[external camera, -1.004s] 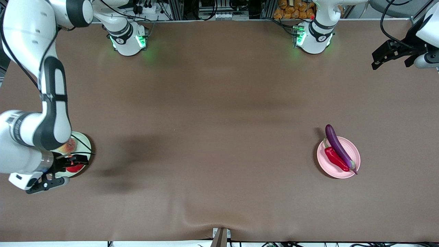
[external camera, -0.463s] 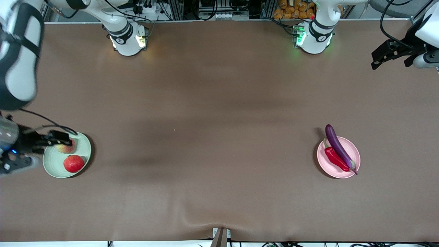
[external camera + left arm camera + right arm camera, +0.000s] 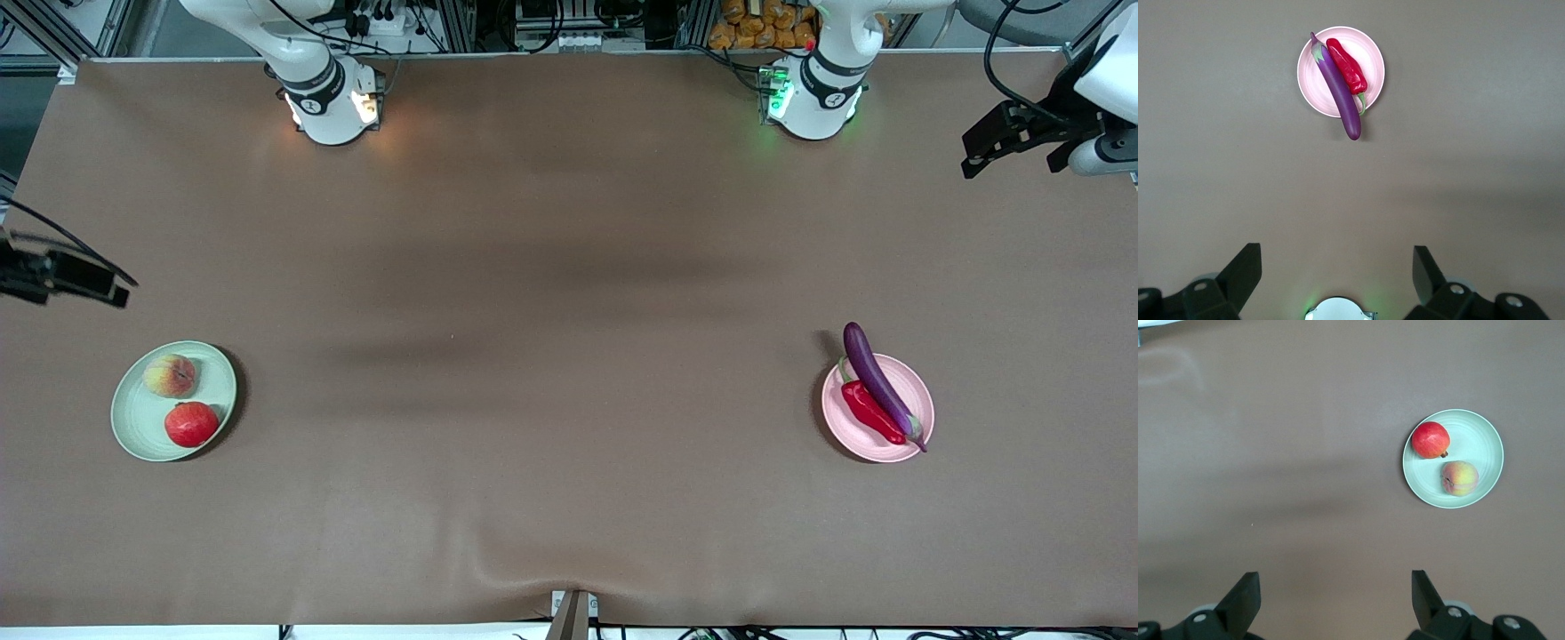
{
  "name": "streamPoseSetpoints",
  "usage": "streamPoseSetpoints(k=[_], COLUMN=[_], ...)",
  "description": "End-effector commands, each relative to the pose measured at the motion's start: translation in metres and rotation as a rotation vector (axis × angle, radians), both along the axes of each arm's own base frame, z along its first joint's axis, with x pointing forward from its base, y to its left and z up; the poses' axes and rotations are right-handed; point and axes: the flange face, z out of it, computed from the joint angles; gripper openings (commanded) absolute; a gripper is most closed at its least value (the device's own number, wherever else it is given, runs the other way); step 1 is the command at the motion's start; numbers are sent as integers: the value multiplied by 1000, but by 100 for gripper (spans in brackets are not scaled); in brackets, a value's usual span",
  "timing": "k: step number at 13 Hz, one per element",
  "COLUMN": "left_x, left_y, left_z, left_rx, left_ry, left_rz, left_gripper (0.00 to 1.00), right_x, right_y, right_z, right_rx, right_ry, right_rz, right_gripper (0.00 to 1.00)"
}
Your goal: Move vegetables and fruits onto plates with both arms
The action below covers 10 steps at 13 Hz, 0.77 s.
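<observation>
1. Landmark: the table (image 3: 569, 498), covered in plain brown cloth. All positions below are given against it.

2. Green plate (image 3: 133, 427): lies at the right arm's end of the table, toward the camera edge. It carries the peach (image 3: 171, 375) and the red fruit (image 3: 191, 424), side by side and apart, the peach farther from the camera.

3. Pink plate (image 3: 916, 400): lies at the left arm's end of the table. It carries the eggplant (image 3: 876, 378) and the chili (image 3: 871, 412), lying parallel and touching. The eggplant overhangs the rim at both ends, being longer than the plate is wide.

4. Sorting judged deliberate: fruits on one plate, vegetables on the other, each plate at the end served by its own arm. No produce lies loose on the table; the transfer appears complete.

5. Right gripper (image 3: 1330, 597): high over the right arm's edge of the table, fingers spread wide, holding nothing.

6. Left gripper (image 3: 1337, 272): high over the table's corner at the left arm's end, fingers spread wide, empty. Both arms are clear of the plates, the left parked, the right still moving away.

7. Writing: small round marks show on the arm bases, too small to read. No brand or label seen on plates or produce.
</observation>
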Motion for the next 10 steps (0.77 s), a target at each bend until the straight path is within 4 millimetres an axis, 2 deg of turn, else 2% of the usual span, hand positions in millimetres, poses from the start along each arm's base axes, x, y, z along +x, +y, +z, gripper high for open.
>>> streamPoseSetpoints(k=[1,3,5,7,9,10], left_x=[-9,-9,-10,-10,-12,-13], left_y=[3,3,3,5,6,5], left_z=[5,6,6,6,6,7], left_rx=[7,7,7,6,7,8], left_ry=[6,4,7,11,18,20], left_rz=[-20,-20,-37,-55,-54,-55], left_gripper=[100,100,100,100,100,100], right_x=[-37,-61,-66,-67,-64,-66], right_y=[1,-3,10,7,6,12], right_z=[0,-4,-7,-6,5,8], right_rx=[-11,-6,-28,-32,-71,-120], right_ry=[-1,-38,-15,-8,-29,-26], right_rz=[-29,-44,-16,-14,2,20], right_gripper=[100,100,100,100,100,100])
